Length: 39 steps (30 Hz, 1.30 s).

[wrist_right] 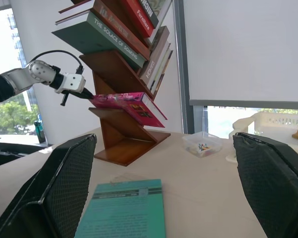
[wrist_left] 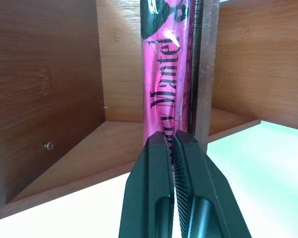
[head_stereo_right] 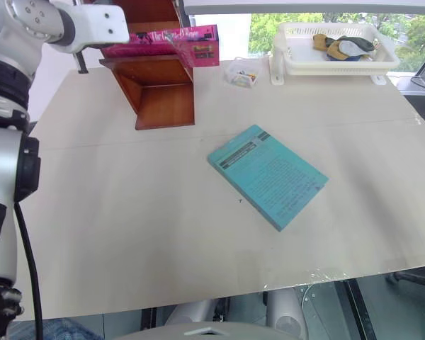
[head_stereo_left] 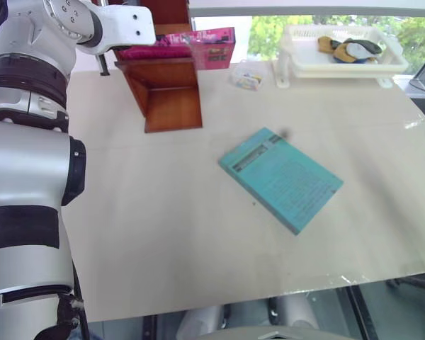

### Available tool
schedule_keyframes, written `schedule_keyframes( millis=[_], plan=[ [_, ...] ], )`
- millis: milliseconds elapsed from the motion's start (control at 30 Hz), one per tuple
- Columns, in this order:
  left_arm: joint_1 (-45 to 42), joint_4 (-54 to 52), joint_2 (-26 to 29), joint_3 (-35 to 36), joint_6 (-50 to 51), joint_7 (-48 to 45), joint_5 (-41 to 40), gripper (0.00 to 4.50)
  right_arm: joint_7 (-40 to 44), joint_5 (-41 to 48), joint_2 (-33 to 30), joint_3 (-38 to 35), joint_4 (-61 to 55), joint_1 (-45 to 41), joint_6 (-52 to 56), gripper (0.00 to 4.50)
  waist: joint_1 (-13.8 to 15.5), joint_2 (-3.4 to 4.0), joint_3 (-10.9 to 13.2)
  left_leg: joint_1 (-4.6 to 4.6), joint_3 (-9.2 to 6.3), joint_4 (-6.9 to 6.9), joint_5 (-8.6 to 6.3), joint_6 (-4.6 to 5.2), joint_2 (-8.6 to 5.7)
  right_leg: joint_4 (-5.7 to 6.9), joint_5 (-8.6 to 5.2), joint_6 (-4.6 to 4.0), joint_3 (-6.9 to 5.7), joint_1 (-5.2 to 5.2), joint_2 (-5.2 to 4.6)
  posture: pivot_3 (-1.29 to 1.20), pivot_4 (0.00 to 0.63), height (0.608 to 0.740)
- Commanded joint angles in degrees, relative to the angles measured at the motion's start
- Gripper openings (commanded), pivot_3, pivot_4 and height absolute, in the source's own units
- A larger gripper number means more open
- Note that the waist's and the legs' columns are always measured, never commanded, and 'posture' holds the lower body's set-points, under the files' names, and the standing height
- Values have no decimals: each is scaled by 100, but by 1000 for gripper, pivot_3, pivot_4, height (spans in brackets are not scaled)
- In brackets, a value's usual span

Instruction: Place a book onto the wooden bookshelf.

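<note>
Book [wrist_right: 124, 103] seated on the wooden bookshelf [head_stereo_right: 159, 92].
Left gripper [wrist_left: 175, 141] is pressed together at its spine, right gripper [wrist_right: 164, 173] spread wide; you next withdraw without dragging it.

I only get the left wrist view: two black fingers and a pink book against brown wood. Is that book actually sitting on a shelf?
Observer: Yes. In the right wrist view the pink book lies on a slanted shelf of a zigzag wooden bookshelf, with other books on the shelves above it.
Operator: Is anything else on the table?
Observer: A teal book lies flat on the table, well apart from the bookshelf.
Operator: What is the other arm doing?
Observer: The right gripper is open, its fingers wide apart with nothing between them.
</note>
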Motion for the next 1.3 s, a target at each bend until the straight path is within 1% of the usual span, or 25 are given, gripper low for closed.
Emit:
schedule_keyframes(
  millis=[33, 200, 400, 533, 567, 633, 800, 833, 1200, 1300],
  plan=[
    [-144, -12, 223, -78, 38, 99, 147, 22, 6, 88, -158, -116, -7, -121, -87, 4500, -13, 0, 0, 0, 0, 0, 0, 0, 0, 0, 0, 0, 1, 0, 1, 0, 150, 740],
    [-133, -86, 384, -108, 96, 37, 182, 22, 40, 40, -196, -18, 87, -232, -116, 4500, -40, 0, 0, 1, 7, -2, 0, 0, 3, -1, 0, 0, 9, -2, 6, 0, 150, 740],
    [-62, -203, 505, -115, 96, -278, 160, 22, 70, 0, -221, 68, 164, -331, -147, 4500, -38, -3, 2, -3, 9, -4, -1, 2, 4, -5, 0, 0, 11, -6, 7, 0, 150, 740],
    [79, -407, 654, -168, -233, -806, 138, 22, 84, -10, -233, 71, 179, -336, -144, 4500, -45, -2, 2, -3, 12, -9, -3, 3, 4, -7, 0, 0, 14, -9, 6, 0, 150, 740],
    [116, -473, 687, -163, -261, -884, 128, 538, 88, -9, -237, 66, 182, -333, -140, 4500, -47, -3, 2, -2, 13, -11, -3, 3, 5, -7, 0, 0, 16, -10, 7, 0, 150, 740],
    [157, -608, 742, -131, -169, -770, 156, 1090, 83, -2, -223, 55, 157, -313, -124, 4500, -47, -2, 2, -2, 15, -12, -3, 3, 6, -9, 0, 0, 18, -10, 8, 0, 150, 740],
    [168, -792, 856, -129, 64, -603, 285, 3557, 72, -4, -190, 77, 136, -307, -126, 4500, -44, -4, 3, -4, 15, -13, -3, 4, 6, -10, 0, 0, 17, -11, 8, 0, 150, 740],
    [160, -807, 877, -130, 116, -596, 305, 3916, 71, -4, -186, 84, 138, -311, -127, 4500, -46, -5, 4, -4, 15, -13, -3, 4, 6, -10, 0, 0, 18, -12, 8, 0, 150, 740],
    [240, -1100, 1014, 8, 149, -847, 153, 3916, 76, -28, -203, 145, 178, -353, -149, 4500, -39, -5, 4, -6, 15, -14, -5, 6, 6, -11, 0, 0, 16, -12, 9, 0, 150, 740],
    [331, -1214, 1055, 50, 144, -1062, 58, 3916, 80, -45, -234, 209, 222, -426, -156, 4500, -35, -5, 4, -7, 14, -14, -6, 8, 5, -13, 0, 0, 16, -12, 7, 0, 150, 740]
  ],
)
